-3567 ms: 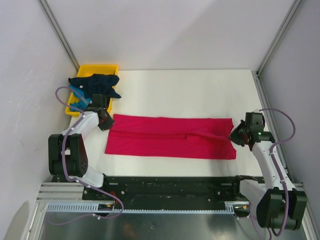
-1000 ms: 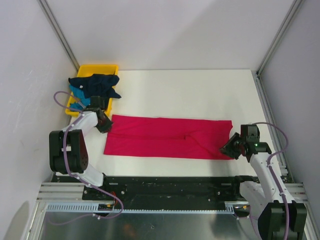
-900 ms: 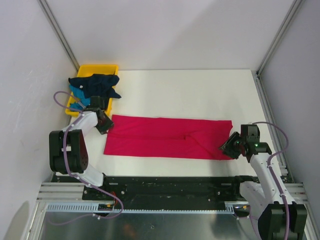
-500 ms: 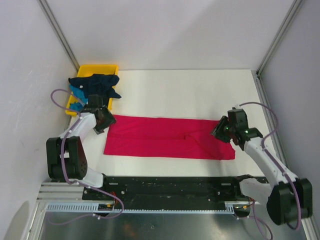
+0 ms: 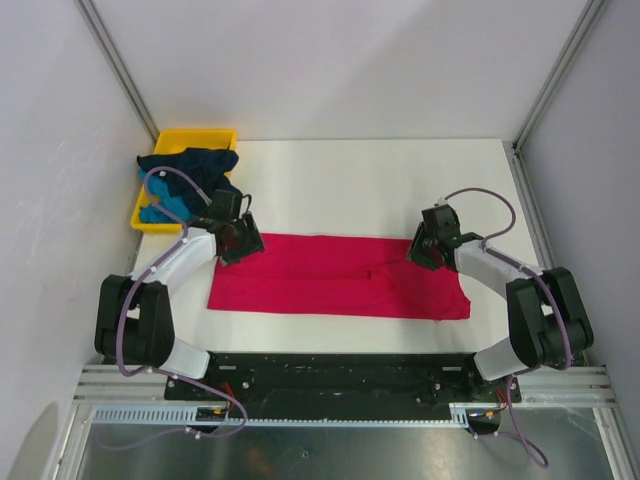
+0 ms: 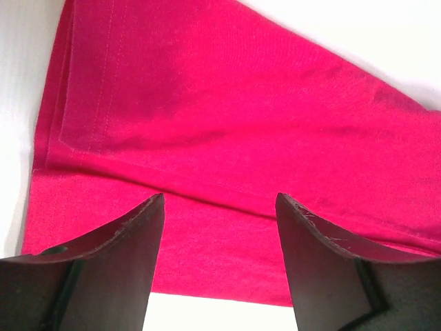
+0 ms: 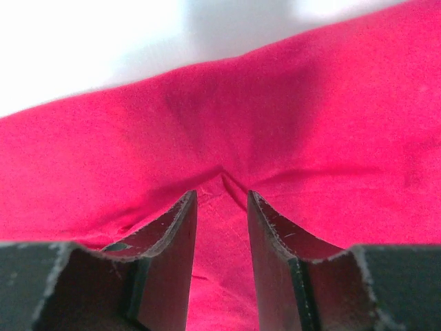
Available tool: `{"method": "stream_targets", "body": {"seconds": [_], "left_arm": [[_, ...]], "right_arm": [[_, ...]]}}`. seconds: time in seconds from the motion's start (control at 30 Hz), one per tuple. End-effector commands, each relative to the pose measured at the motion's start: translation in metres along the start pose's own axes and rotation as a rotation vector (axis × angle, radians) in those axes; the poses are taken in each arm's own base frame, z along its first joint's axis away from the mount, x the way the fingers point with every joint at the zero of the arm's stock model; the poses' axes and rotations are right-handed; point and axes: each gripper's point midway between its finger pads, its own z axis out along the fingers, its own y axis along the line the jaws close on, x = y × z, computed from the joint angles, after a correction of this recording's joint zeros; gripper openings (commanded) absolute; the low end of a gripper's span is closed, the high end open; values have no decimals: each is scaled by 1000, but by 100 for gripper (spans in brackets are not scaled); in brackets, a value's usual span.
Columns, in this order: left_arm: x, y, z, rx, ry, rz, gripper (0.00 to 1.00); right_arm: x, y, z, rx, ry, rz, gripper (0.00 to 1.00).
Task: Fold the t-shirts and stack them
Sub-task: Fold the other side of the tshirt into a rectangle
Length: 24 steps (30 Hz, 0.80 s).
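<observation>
Your right gripper [image 7: 222, 200] is part open over a pucker of the folded crimson-pink cloth t-shirt [image 5: 330, 275] lying along the white table [image 5: 380, 180]; your left gripper [image 6: 219, 207] hangs spread over its other end. Lifting one-sided could drag the fold open.

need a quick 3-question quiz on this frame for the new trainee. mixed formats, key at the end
1. True or false: the navy shirt lies on the yellow tray.
2. The left end effector, over the crimson shirt, is: A) open, B) shut on cloth, C) out of view.
3. How many shirts show in the top view?

Key: 1 true; 2 A; 3 three, counting the teal shirt partly under the navy one.
</observation>
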Motion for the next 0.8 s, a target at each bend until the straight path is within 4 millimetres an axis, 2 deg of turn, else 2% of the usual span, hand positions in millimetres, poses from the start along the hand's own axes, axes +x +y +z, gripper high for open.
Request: {"method": "stream_targets", "body": {"seconds": [0.0,0.23,0.3,0.53,0.63,0.77], "left_arm": [[-13,-16,-13,53,-39,31,70],[-9,-16,-12,52,-34,40,70],[-9,-16,-11,51,-32,38,70],[-8,-14,-10,42,-31,39,70],[-6,-13,-9,38,-27,40,70],[-6,-13,-8,37,-27,40,70]], "right_arm": [[-21,15,10,-9,-78,-57,40],[-11,18,21,19,-44,-82,39],[-8,20,20,23,-42,-85,34],[-2,29,4,13,-44,-89,7],[0,36,-6,-9,-47,-89,3],[8,45,-21,-34,-38,-105,1]]}}
